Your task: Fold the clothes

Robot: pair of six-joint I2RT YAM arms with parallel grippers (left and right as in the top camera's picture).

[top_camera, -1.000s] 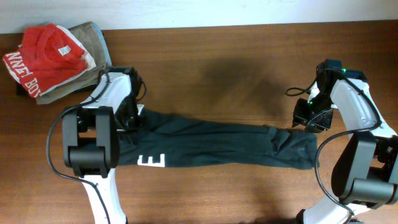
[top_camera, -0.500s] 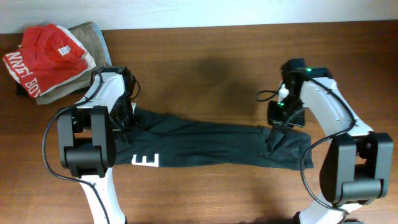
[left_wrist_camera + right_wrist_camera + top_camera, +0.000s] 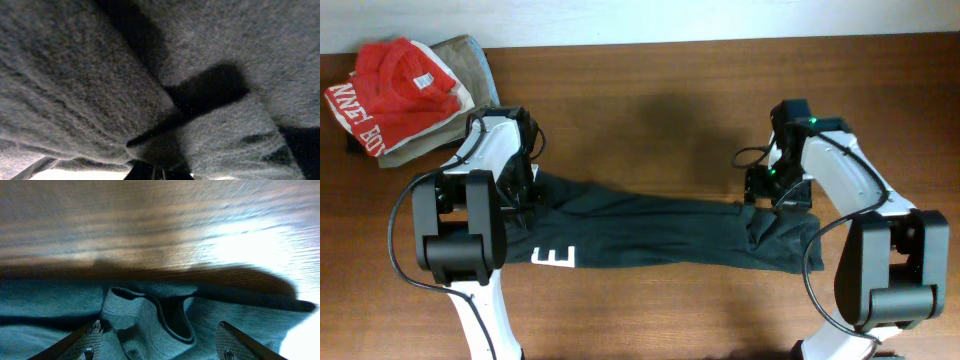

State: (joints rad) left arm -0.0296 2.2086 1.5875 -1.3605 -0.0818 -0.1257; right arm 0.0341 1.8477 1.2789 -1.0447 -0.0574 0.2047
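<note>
The dark T-shirt (image 3: pixel 660 235) lies as a long folded band across the table, a white letter E (image 3: pixel 557 258) showing near its left end. My left gripper (image 3: pixel 523 195) is at the band's upper left corner, shut on a fold of the T-shirt; the left wrist view is filled with its dark fabric (image 3: pixel 100 80) and the pinched fold (image 3: pixel 160 150). My right gripper (image 3: pixel 772 192) hovers open over the band's right end. In the right wrist view its fingers (image 3: pixel 157 340) straddle a rumpled fold of the T-shirt (image 3: pixel 145 320).
A red shirt with white lettering (image 3: pixel 390 85) lies on a folded khaki garment (image 3: pixel 465 60) at the table's far left corner. Bare wooden table (image 3: pixel 660 120) spreads behind the band and shows in the right wrist view (image 3: pixel 150 225).
My right gripper moved left over the T-shirt's right end. My left gripper drew the left corner slightly left. The band's right end slid slightly left.
</note>
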